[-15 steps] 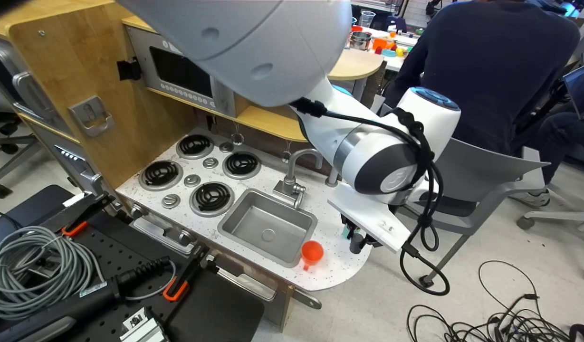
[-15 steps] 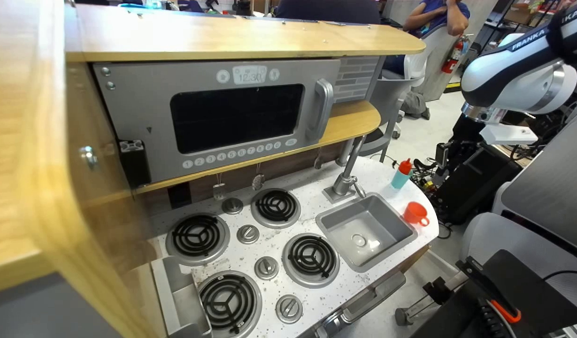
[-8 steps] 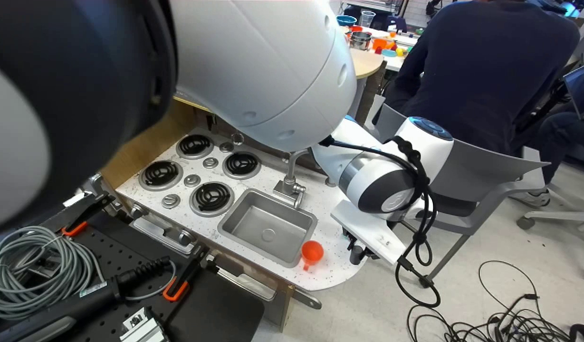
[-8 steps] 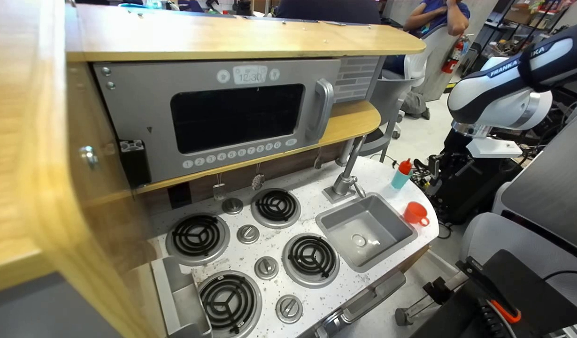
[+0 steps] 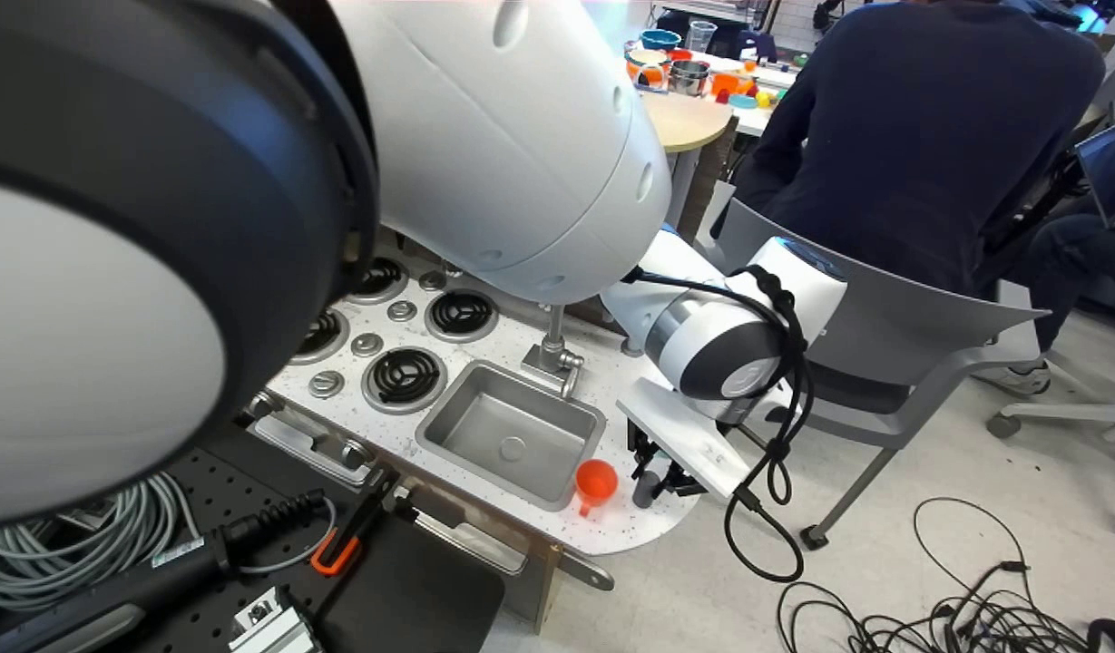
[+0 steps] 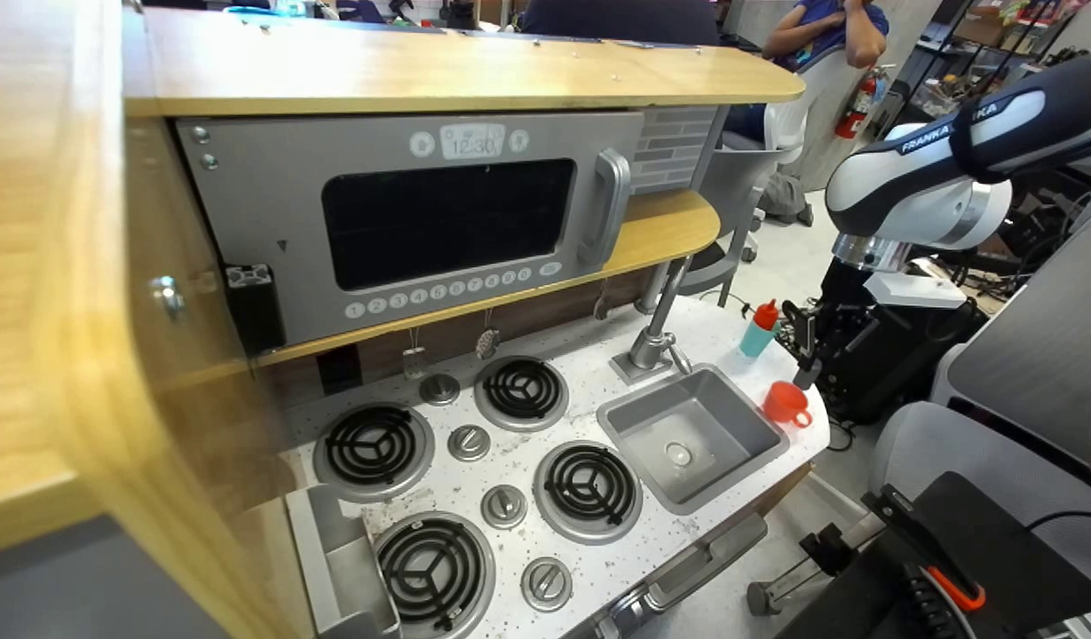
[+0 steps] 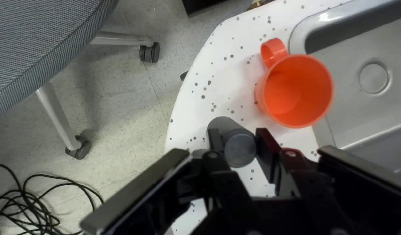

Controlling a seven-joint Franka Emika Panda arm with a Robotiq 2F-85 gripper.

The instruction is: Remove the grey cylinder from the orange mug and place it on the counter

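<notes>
The grey cylinder [image 7: 240, 148] is between the two fingertips of my gripper [image 7: 241, 138], which is shut on it. The orange mug [image 7: 296, 91] stands upright on the white counter [image 7: 224, 71], and its inside looks empty in the wrist view. In both exterior views the cylinder [image 5: 647, 490] [image 6: 808, 374] is beside the mug [image 5: 596, 482] [image 6: 786, 404], at the counter's rounded end, with its lower end near the surface. I cannot tell whether it touches the counter. My gripper [image 5: 659, 467] [image 6: 816, 346] is above it, partly hidden by the white wrist plate.
The steel sink [image 5: 471, 453] lies directly beside the mug. A teal bottle with a red top [image 6: 758, 330] stands near the faucet [image 6: 656, 333]. Several burners [image 6: 589, 493] are farther along. A grey chair [image 5: 847, 363] stands just past the counter's rounded edge.
The gripper has moved with the grey cylinder mostly down, closer to the counter. The mug and the bottle have not moved.
</notes>
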